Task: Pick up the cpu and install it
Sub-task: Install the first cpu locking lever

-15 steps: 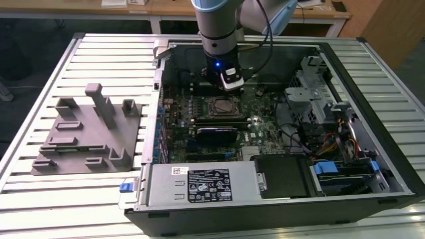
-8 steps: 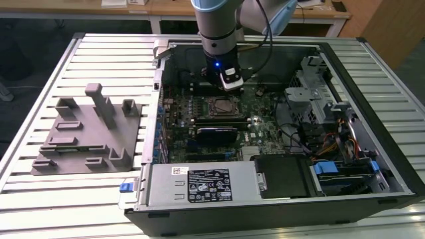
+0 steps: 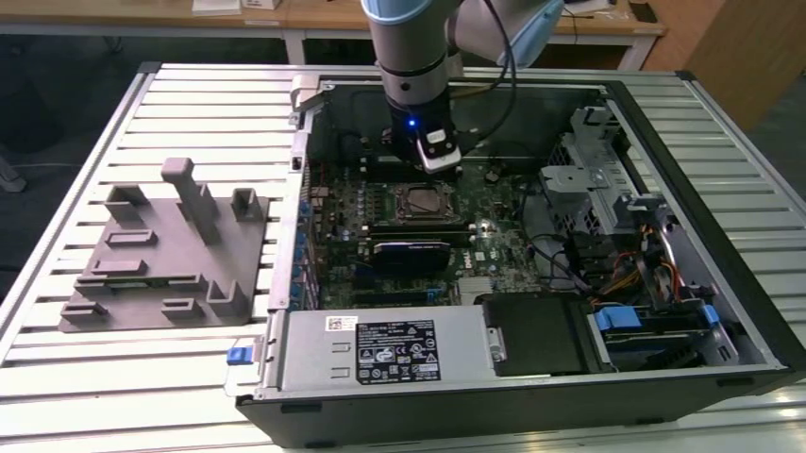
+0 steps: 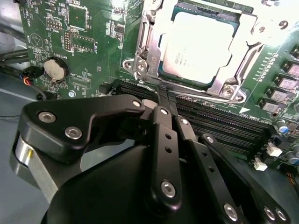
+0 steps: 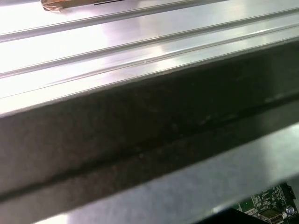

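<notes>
Ribbed aluminium table (image 3: 151, 113) under everything, an open computer case (image 3: 705, 311) lying on it. And the cpu (image 4: 196, 46), pale silvery top, sits flat inside the socket frame (image 4: 149, 56) on the green motherboard (image 4: 84, 42). It looks seated, metal rim around it, so the placing step seems done. Just short of the socket in the second wrist view hangs the gripper (image 4: 163, 95), black fingers (image 4: 161, 121) pressed together, nothing between them. In the exterior view the gripper (image 3: 435, 162) hovers just behind the socket. Any further move calls for care not to nudge the chip. Outward: the case also holds a black drive box (image 3: 535, 330) and a labelled power supply (image 3: 377, 351). On the exterior view's left, the grey fixture (image 3: 164, 255) stands with no chip on it.
</notes>
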Action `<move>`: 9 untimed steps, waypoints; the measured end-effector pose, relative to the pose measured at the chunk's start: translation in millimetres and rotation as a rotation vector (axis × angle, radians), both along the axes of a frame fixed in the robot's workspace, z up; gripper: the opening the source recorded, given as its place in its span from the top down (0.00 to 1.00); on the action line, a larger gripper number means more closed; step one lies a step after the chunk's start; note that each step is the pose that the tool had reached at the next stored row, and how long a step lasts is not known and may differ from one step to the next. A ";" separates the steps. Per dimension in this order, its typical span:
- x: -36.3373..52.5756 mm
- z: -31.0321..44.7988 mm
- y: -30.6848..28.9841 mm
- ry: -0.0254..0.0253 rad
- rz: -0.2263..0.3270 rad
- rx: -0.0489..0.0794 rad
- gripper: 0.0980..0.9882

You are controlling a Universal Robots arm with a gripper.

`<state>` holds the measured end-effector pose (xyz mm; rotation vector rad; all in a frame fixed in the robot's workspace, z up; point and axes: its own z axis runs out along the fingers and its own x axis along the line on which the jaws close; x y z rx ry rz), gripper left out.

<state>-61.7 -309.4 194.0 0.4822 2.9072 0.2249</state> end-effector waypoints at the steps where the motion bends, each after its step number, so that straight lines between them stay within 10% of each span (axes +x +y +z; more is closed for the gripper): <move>1: 0.1 -0.5 0.1 -0.0013 0.000 0.000 0.99; 9: 0.1 -1.8 -0.3 -0.0056 0.000 0.000 0.99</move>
